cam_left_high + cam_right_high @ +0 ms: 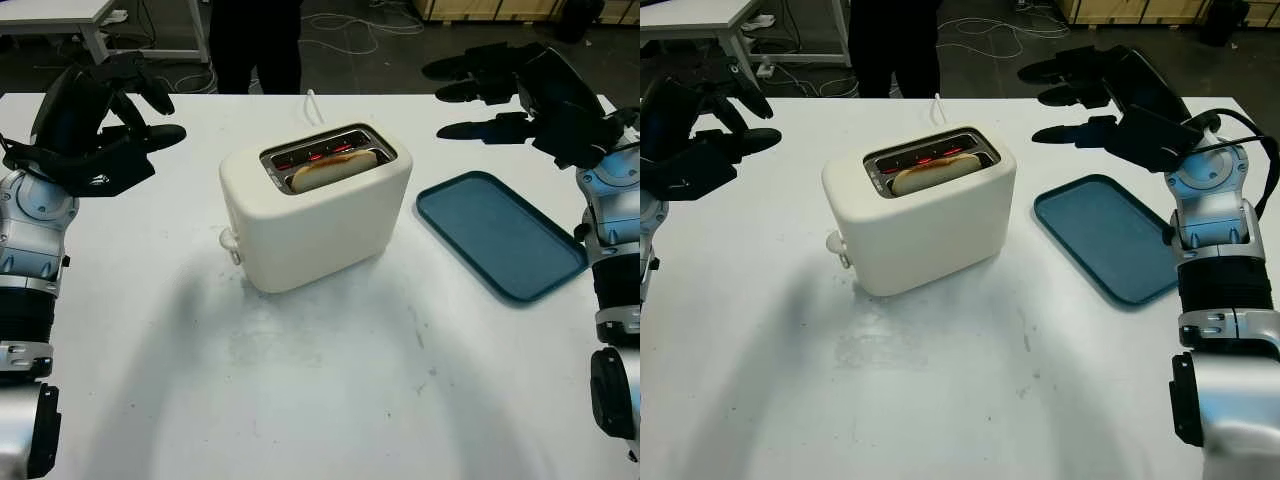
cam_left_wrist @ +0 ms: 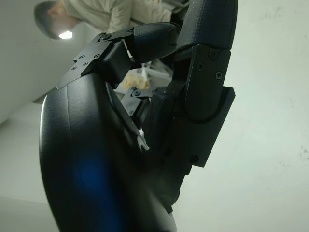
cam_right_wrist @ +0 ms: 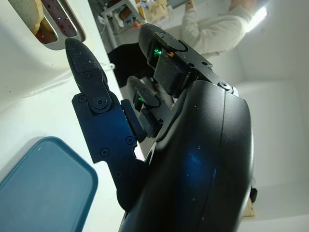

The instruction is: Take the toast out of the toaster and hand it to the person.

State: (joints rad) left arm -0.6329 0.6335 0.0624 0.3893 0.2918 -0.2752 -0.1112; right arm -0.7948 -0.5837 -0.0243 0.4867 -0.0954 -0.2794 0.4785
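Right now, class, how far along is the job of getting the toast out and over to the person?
Nothing looks done: the toast sits in the cream toaster. In hand: nothing; the left robot hand, nearly closed, and right robot hand, open, hang on either side of the toaster. Left: grasp the toast, lift it out, pass it to the person across the table.

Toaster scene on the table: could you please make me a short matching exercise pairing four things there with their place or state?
Things:
1. toast
2. blue tray
3. left hand
4. right hand

Places or states:
A. open, raised beyond the tray's far end
B. standing in the toaster slot
C. lying bare on the table, on the toaster's right-hand side
D. nearly closed, raised on the toaster's other side

Pairs: 1-B, 2-C, 3-D, 4-A
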